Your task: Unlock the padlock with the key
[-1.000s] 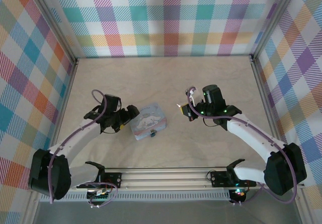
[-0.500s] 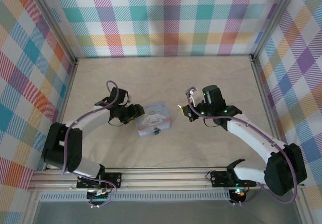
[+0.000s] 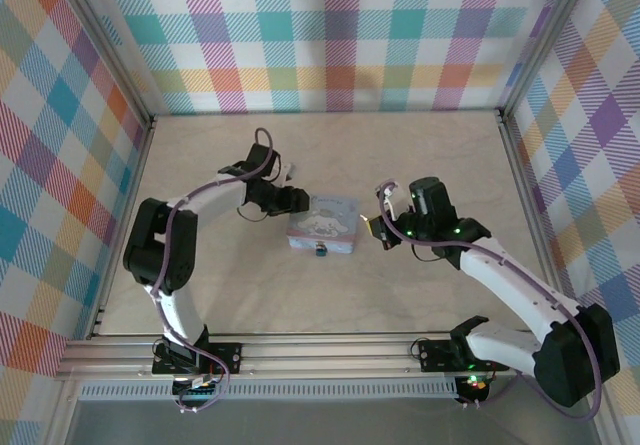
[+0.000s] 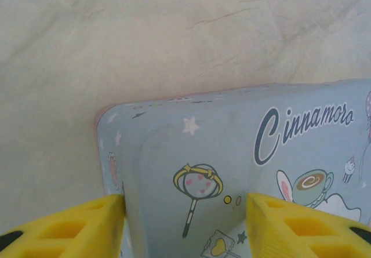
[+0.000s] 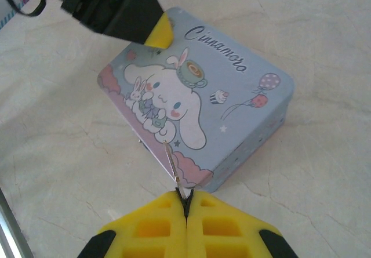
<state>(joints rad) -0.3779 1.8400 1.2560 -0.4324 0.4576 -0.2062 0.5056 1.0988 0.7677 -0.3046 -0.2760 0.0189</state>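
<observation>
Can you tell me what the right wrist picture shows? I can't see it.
The right gripper is shut on a thin key pointing toward a pale blue cartoon tin on the table. The left gripper sits at the tin's far corner.

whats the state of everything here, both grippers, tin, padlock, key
left gripper: open, fingers straddling a corner of the tin
right gripper: shut on the key
key: pinched, pointing toward the tin, not in the padlock
padlock: at the tin's near side, too small to tell if locked
tin: lid closed, flat on the table
</observation>
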